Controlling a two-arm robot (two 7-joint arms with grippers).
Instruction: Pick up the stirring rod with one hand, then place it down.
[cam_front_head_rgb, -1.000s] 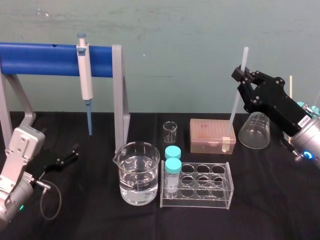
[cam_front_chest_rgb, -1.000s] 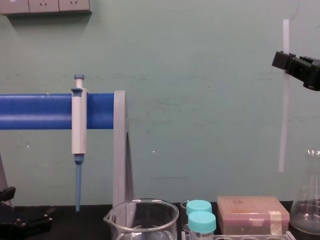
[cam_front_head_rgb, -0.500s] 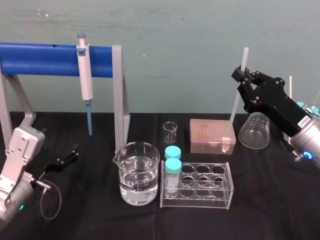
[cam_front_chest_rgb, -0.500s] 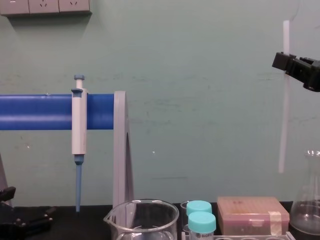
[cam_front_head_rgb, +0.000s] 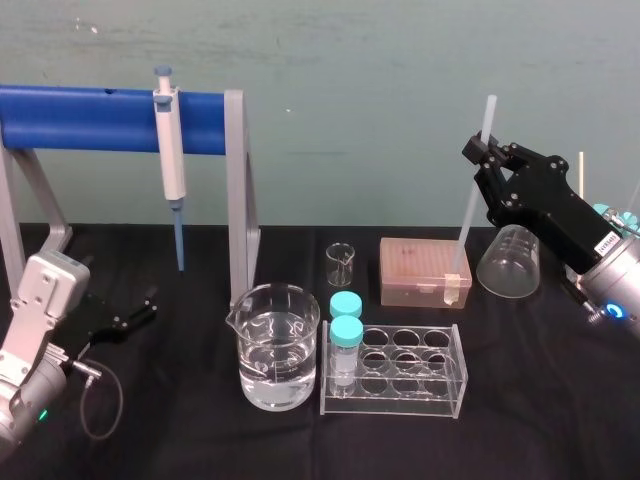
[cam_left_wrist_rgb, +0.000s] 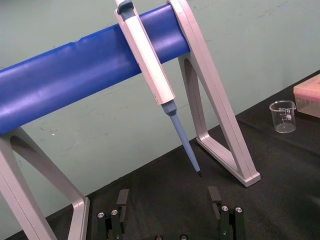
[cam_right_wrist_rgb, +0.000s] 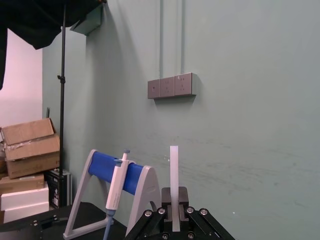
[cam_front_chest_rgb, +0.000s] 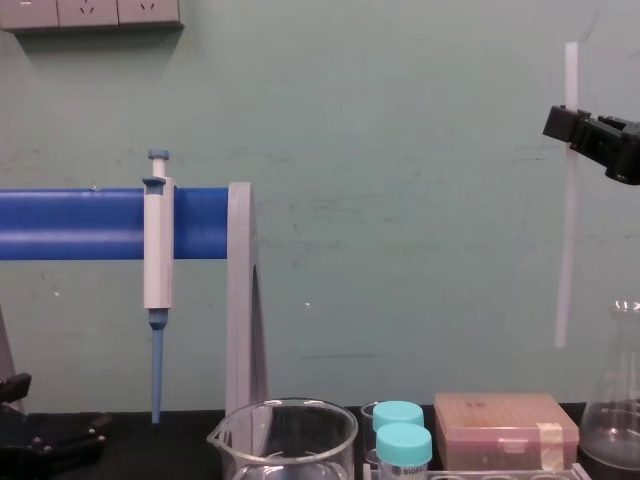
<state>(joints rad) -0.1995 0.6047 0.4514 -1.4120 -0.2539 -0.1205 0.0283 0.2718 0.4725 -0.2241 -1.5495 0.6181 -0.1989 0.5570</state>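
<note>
The stirring rod (cam_front_head_rgb: 470, 208) is a thin translucent white stick held nearly upright in the air at the right, above the pink tip box (cam_front_head_rgb: 424, 271). My right gripper (cam_front_head_rgb: 484, 152) is shut on the rod near its upper end; the rod (cam_front_chest_rgb: 568, 230) hangs well clear of the table in the chest view and stands up between the fingers (cam_right_wrist_rgb: 174, 192) in the right wrist view. My left gripper (cam_front_head_rgb: 140, 308) rests low at the left of the table, open, with nothing between its fingers (cam_left_wrist_rgb: 215, 197).
A blue-barred stand (cam_front_head_rgb: 110, 118) carries a white-and-blue pipette (cam_front_head_rgb: 170, 165). A water-filled beaker (cam_front_head_rgb: 277, 345), a small beaker (cam_front_head_rgb: 340, 264), a clear tube rack (cam_front_head_rgb: 395, 369) with two teal-capped vials and a flask (cam_front_head_rgb: 512, 260) stand on the black table.
</note>
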